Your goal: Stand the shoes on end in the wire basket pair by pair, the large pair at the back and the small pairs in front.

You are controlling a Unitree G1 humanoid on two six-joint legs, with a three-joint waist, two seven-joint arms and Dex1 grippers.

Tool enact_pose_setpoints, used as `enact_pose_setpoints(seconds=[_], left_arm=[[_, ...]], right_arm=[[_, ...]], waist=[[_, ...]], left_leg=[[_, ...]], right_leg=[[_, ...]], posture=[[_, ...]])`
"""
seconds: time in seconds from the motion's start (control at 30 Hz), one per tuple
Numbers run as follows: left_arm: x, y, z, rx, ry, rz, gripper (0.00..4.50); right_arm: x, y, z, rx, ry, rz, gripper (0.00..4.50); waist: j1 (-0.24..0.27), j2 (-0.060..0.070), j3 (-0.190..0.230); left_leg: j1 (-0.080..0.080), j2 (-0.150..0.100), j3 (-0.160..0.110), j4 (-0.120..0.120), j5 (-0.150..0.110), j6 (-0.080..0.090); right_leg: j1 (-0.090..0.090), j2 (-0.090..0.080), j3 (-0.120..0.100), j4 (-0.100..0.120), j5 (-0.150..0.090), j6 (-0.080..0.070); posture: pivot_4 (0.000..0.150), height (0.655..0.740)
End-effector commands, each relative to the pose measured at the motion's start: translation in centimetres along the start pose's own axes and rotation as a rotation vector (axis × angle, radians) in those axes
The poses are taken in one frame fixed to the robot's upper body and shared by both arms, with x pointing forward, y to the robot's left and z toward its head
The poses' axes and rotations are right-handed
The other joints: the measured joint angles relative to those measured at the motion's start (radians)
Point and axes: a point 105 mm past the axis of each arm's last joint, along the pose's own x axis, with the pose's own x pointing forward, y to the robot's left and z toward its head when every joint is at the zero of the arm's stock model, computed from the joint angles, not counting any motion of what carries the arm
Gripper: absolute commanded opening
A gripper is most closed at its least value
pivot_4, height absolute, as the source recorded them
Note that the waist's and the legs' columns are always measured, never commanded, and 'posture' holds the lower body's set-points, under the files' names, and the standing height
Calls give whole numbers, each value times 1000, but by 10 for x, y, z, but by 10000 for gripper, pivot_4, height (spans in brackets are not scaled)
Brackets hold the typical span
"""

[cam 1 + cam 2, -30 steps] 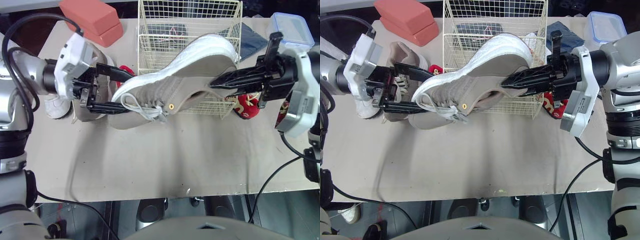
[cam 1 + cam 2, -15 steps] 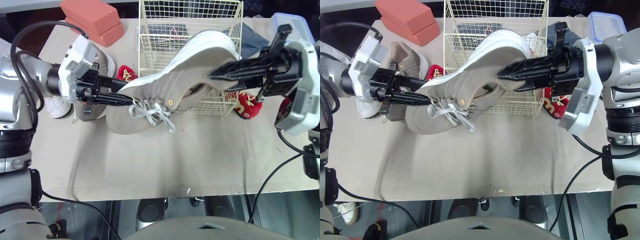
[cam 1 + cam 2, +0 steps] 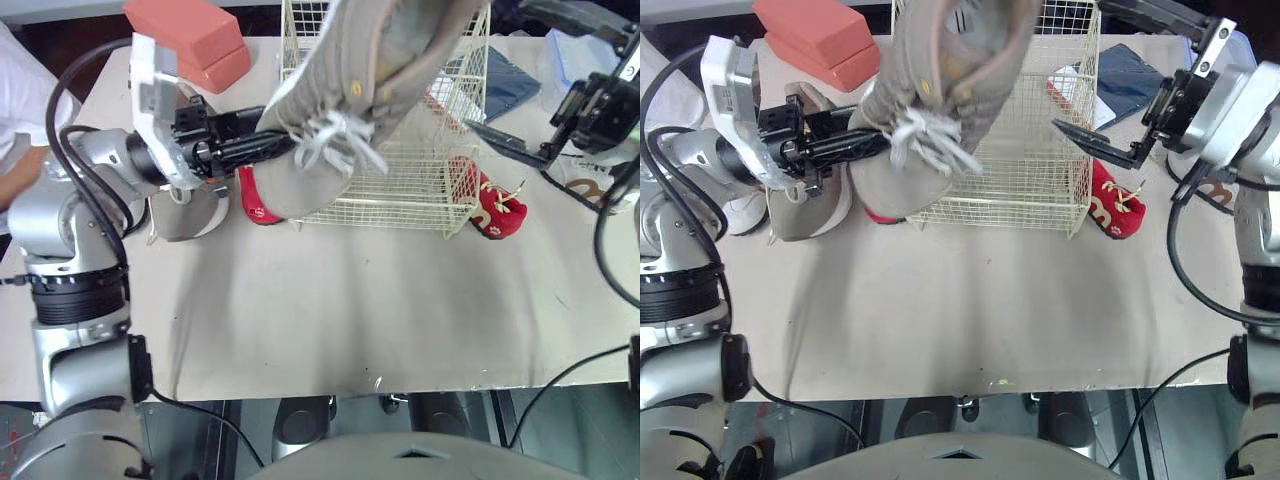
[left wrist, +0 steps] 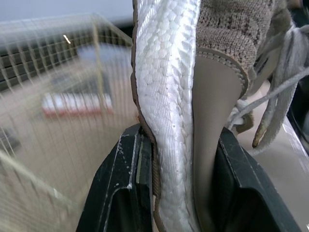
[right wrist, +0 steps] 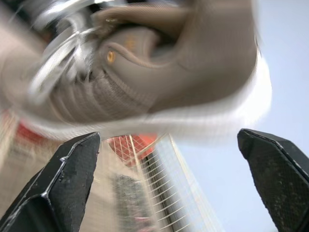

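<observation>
Carry the large tan shoe farther back before you lower it. It hangs tilted, heel high, over the left front corner of the wire basket, and this pair belongs at the back. Watch the loose laces; they could snag on the wire. Your left gripper is clamped on the toe, 1 finger on the white sole, 1 on the upper. Your right gripper is spread wide and empty, beside the basket, clear of the shoe.
</observation>
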Motion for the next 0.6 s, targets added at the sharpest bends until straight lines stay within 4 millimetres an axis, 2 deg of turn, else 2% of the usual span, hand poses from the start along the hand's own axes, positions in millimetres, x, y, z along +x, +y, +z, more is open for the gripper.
enact_pose_setpoints(seconds=[0.03, 0.1, 0.23, 0.4, 0.5, 0.6], left_arm=[[3, -10, 19, 42, -100, 4, 11569], [7, -13, 13, 36, -106, 6, 11569], [15, -15, 5, 32, -106, 23, 11569], [27, -20, -4, 28, -92, 6, 11569], [29, -19, -6, 29, -93, 11, 11568], [30, -20, -10, 22, -82, 11, 11568]], right_arm=[[4, -7, 15, 248, -62, -124, 45000], [5, -14, 12, 437, -82, -216, 45000], [18, -11, 21, 651, -122, -261, 45000], [34, -1, 20, 752, -107, -269, 45000], [38, 5, 19, 783, -101, -249, 36984], [42, 9, 21, 811, -105, -228, 23873]], waist=[[-4, 0, 0], [-5, 0, 0], [-1, 0, 0], [0, 0, 0], [0, 0, 0], [0, 0, 0]], left_leg=[[0, 0, 0, 0, 0, 0], [2, 0, 1, 0, 0, 0], [2, 0, 0, 0, 0, 0], [1, -1, 0, 0, 0, 0], [0, -1, -1, -1, 0, 0], [0, -1, -1, -1, 0, 0]], right_leg=[[0, 0, 0, 0, 0, 0], [1, 1, 0, 0, 0, 0], [1, 1, 0, 0, 0, 0], [1, 1, 0, -1, 0, 0], [1, 1, -1, -3, 0, 0], [1, 1, -1, -3, 0, 0]], posture=[[1500, 6860], [1500, 6860], [1500, 6860], [1500, 6860], [1500, 6860], [1500, 6860]])
